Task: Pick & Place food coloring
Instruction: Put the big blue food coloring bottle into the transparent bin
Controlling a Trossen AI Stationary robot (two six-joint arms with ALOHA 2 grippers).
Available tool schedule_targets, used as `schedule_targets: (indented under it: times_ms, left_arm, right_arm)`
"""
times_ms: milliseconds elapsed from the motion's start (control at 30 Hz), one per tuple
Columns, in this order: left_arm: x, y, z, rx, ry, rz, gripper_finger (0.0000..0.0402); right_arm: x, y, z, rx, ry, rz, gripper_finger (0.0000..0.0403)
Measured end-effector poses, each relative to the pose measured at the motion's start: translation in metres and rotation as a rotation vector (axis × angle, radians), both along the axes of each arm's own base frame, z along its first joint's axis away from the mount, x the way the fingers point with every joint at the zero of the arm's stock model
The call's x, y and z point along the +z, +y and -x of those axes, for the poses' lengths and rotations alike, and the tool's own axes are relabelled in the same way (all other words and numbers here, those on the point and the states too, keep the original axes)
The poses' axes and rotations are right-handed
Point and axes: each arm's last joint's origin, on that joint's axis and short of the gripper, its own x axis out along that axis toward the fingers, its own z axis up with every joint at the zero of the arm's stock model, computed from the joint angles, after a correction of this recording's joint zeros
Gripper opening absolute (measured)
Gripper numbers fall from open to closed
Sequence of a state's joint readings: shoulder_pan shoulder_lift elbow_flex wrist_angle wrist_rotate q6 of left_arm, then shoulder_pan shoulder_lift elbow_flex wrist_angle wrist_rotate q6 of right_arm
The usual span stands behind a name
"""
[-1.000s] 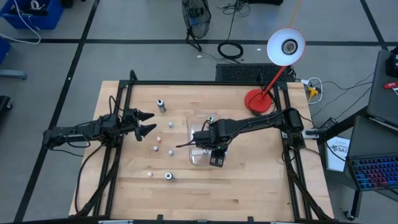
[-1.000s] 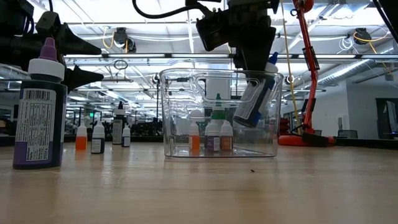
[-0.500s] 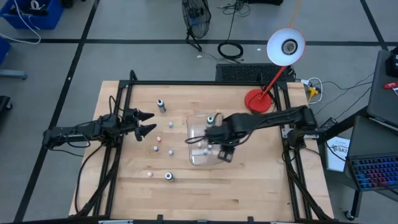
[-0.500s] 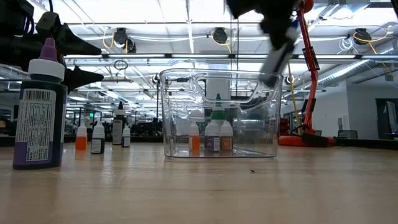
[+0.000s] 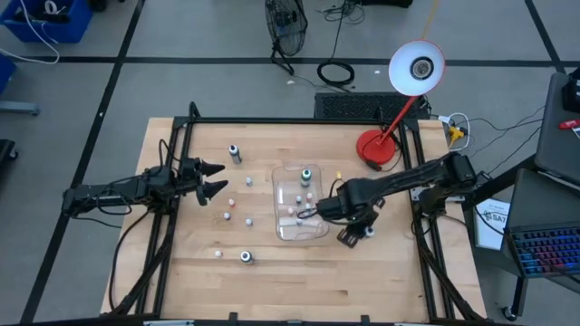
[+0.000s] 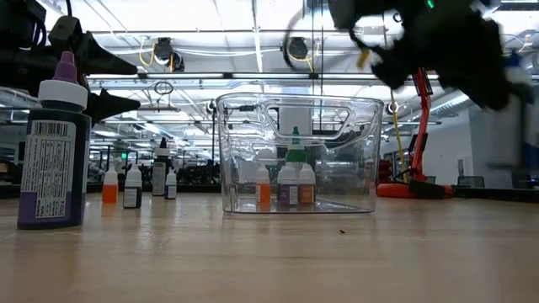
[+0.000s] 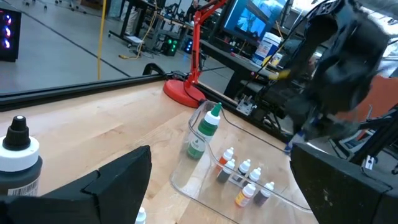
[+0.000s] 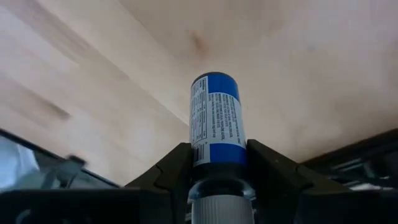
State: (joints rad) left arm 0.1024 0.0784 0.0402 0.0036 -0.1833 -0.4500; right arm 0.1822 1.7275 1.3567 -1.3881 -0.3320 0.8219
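The pale wooden bench (image 5: 381, 263) has a smooth, matt, fine-grained top, framed by matt black metal rails (image 5: 281, 120). At the centre sits a clear glossy rectangular plastic tray (image 6: 295, 151), its walls catching ceiling light. The small plastic food coloring bottles (image 6: 286, 183) inside look smooth and slightly shiny. At nine o'clock a large dark glossy bottle (image 6: 52, 151) wears a printed paper label. The right end effector (image 8: 217, 171), matt black plastic, clamps a blue bottle with a glossy label (image 8: 216, 118). At one o'clock stands a glossy red-based lamp (image 5: 377, 148).
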Motion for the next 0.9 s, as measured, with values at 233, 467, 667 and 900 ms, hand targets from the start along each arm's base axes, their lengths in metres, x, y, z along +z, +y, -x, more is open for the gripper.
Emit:
schedule_targets:
  times_ms: [233, 467, 667, 900]
  left_arm:
    - [0.000, 0.000, 0.000, 0.000, 0.000, 0.000, 0.0379]
    - [0.000, 0.000, 0.000, 0.000, 0.000, 0.000, 0.0379]
    - [0.000, 0.000, 0.000, 0.000, 0.000, 0.000, 0.0379]
    - [0.000, 0.000, 0.000, 0.000, 0.001, 0.000, 0.0379]
  right_arm:
    - [-0.027, 0.002, 0.010, 0.007, 0.029, -0.033, 0.0132]
    - [-0.029, 0.003, 0.004, -0.001, -0.035, -0.040, 0.0151]
    - [-0.031, 0.004, -0.004, 0.005, -0.130, -0.029, 0.0169]
    - [-0.032, 0.004, -0.015, 0.012, -0.245, -0.026, 0.0166]
